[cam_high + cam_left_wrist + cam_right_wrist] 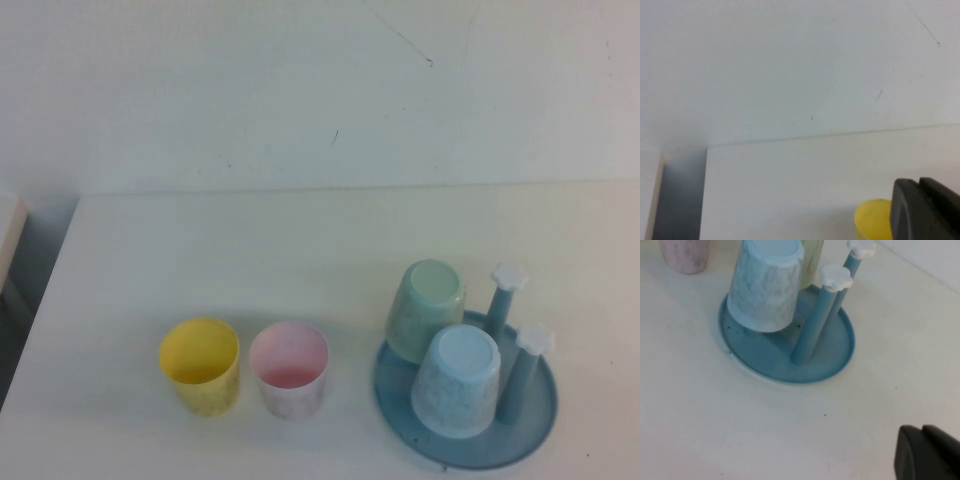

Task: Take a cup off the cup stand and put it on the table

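Cup (201,365) stands on table (200,250), off cup stand (545,400); looks done. Left gripper (927,210) beside it, right gripper (927,455) near stand; jaws' state unclear.

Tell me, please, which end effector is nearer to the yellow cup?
Left. The left end effector shows right beside the yellow cup in its own wrist view. The right end effector is by the cup stand, with the pink cup in between.

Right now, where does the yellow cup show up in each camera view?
High view: yellow cup stands upright on the table, left of the pink cup.
Left wrist view: its rim shows beside the left hand.
Right wrist view: not visible.
Shared landmark: pink cup.
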